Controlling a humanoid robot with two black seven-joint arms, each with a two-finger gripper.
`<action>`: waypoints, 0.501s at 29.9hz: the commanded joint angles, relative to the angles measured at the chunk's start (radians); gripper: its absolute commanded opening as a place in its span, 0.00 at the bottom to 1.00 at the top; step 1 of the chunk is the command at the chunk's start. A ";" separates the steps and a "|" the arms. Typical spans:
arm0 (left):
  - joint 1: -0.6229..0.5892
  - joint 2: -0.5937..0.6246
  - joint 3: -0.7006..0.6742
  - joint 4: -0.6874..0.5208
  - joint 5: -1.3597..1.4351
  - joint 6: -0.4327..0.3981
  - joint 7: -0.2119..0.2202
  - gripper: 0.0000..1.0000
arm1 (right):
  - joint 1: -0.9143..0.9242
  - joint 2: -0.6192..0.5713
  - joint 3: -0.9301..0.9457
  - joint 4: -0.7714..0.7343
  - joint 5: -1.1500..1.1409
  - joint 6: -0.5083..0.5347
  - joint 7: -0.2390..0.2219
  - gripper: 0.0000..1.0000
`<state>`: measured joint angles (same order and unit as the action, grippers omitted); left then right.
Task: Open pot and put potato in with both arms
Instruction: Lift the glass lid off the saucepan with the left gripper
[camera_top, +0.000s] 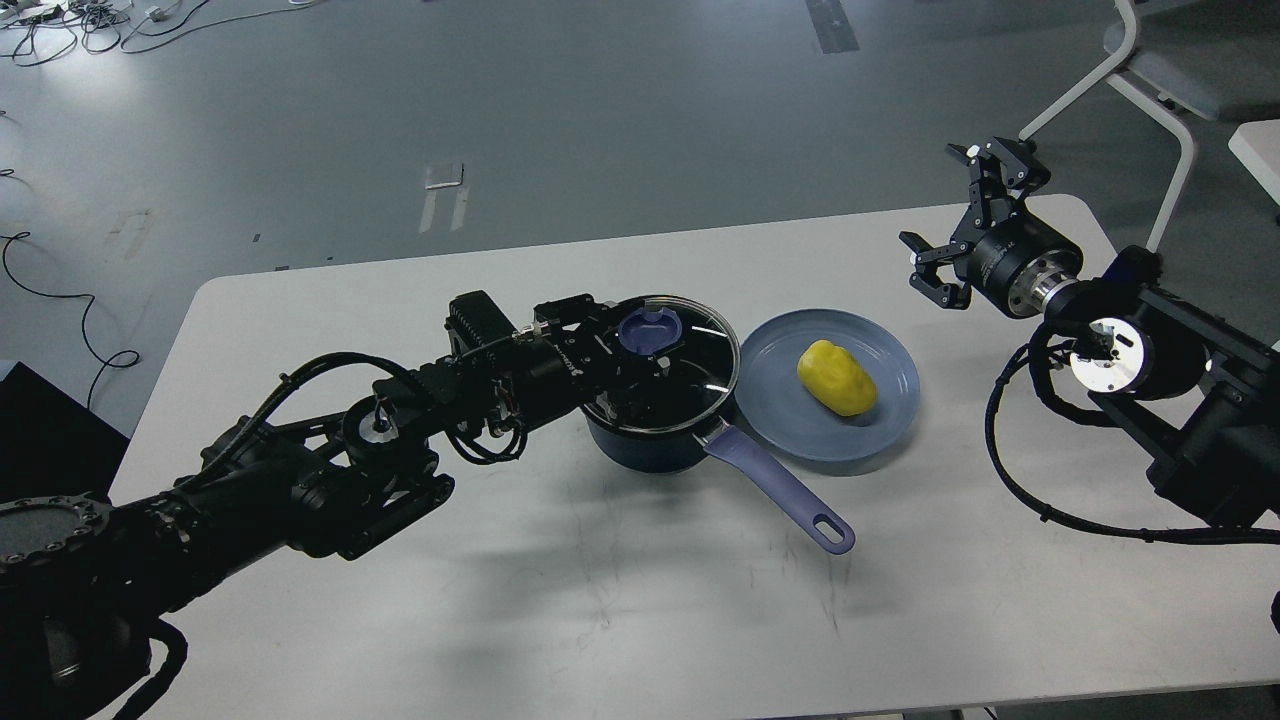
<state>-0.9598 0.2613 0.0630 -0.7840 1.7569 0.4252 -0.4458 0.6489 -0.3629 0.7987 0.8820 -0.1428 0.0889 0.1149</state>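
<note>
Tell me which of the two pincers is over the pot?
The left pincer, at the lavender knob of the glass lid on the pot. The right pincer hangs open beyond the plate, holding nothing.

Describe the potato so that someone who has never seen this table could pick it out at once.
On the white table, right of the dark navy saucepan with its lavender handle, lies a flat blue-grey plate. The small bright-yellow oval potato lies on it, the only yellow thing there.

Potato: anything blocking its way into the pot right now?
Yes. The glass lid sits on the pot, with the left gripper at its knob. The potato lies on the plate beside it; the right gripper is open, away.
</note>
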 joint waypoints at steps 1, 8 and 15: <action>-0.010 0.007 -0.002 -0.012 -0.028 0.000 -0.010 0.58 | 0.000 0.001 -0.007 0.000 0.000 0.000 0.000 1.00; -0.062 0.052 -0.002 -0.035 -0.140 -0.002 -0.030 0.58 | 0.003 0.001 -0.012 0.000 0.000 0.000 0.000 1.00; -0.059 0.208 0.000 -0.035 -0.151 0.032 -0.043 0.58 | 0.003 0.001 -0.015 0.000 0.000 0.000 0.000 1.00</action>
<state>-1.0275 0.4071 0.0608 -0.8187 1.6092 0.4363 -0.4784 0.6519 -0.3620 0.7843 0.8820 -0.1427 0.0890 0.1150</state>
